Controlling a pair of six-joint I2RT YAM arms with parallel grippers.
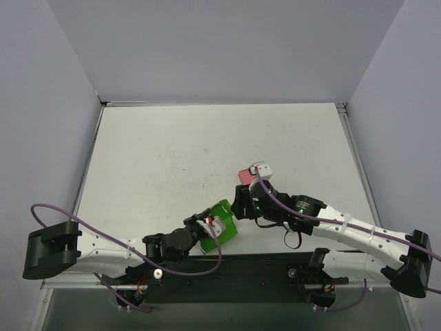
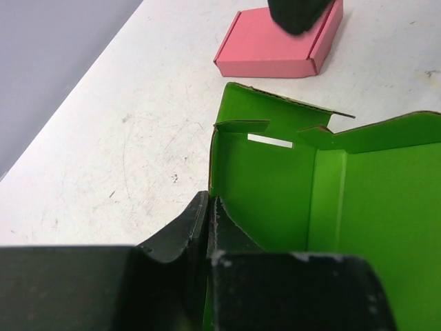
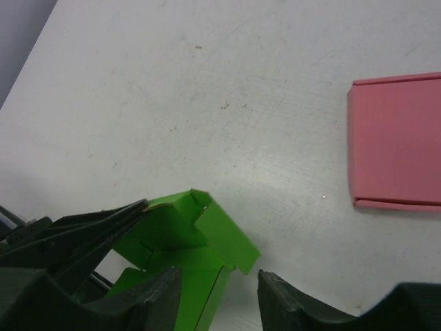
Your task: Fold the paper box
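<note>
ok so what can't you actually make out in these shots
- Pink box: in the top view it is mostly under the right arm; in the right wrist view the right edge cuts it off.
- Green box: in the left wrist view its right side runs off frame and the left gripper covers its near wall; in the top view the flaps are too small to read.
- Right gripper: in the right wrist view the bottom edge hides whether it touches the green box.

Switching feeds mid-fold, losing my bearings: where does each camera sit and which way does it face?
Top: above and behind, looking down on the table; left arm and right arm show.
Left wrist: looks along the left gripper, shut on the green box wall; pink box beyond.
Right wrist: looks down past the open right gripper at the green box's corner.
Shared: both boxes, in all three.
</note>
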